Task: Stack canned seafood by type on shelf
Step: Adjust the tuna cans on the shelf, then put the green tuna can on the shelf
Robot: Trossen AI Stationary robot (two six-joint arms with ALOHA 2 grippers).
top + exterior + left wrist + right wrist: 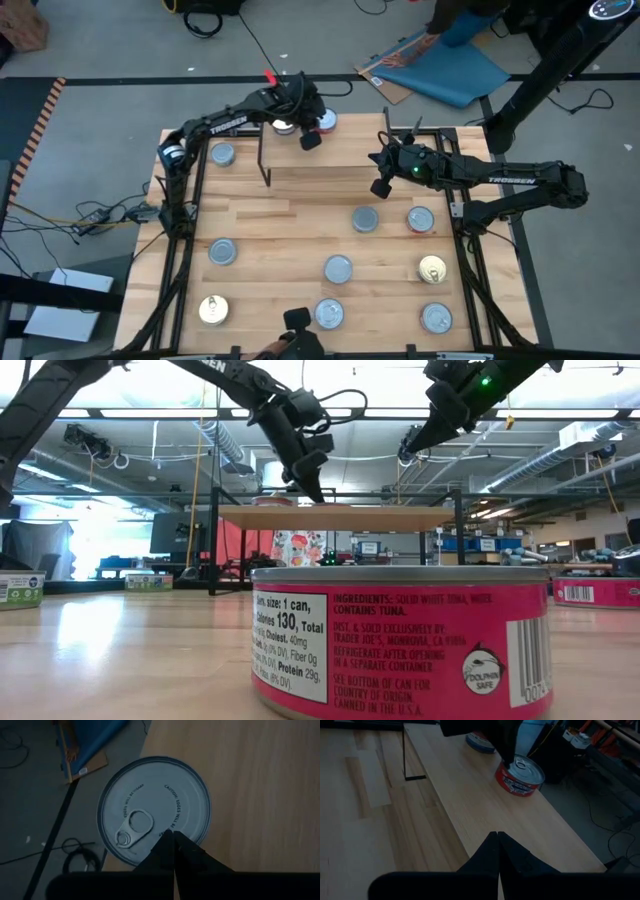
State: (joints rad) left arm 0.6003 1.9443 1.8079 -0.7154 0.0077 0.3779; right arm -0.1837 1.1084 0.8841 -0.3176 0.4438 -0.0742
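- Left gripper: positioned over the far end of the shelf, directly above the red-labelled tin. Fingers are pressed together and hold nothing; in the left wrist view the closed tips sit over the edge of the tin's silver pull-tab lid.
- Right gripper: positioned over the right part of the shelf. Fingers are closed and empty; the right wrist view shows bare board beneath them.
- Tins on the shelf: the red-labelled tin and a blue-labelled tin just beside it, both at the far edge. No stack is visible yet.
- Tins on the table: nine remain in the high view. Two are gold-topped, one of them at the near left. The rest are silver-topped, including one with a red rim near the right arm.
- Handling, judged from appearance: the tins are rigid metal, short and squat, and probably dense for their size. They should tolerate a firm pinch without deforming. Paper-labelled side walls should give better grip than bare metal.
- Recommended hold: open the gripper wider than the tin, descend from above, and close across the full diameter on the side wall. Avoid the pull tab.
- Stacking note: lids are flat with a raised rim, so tins should nest stably if centred; an off-centre release risks sliding.
- Judgement: sorting is at an early stage.
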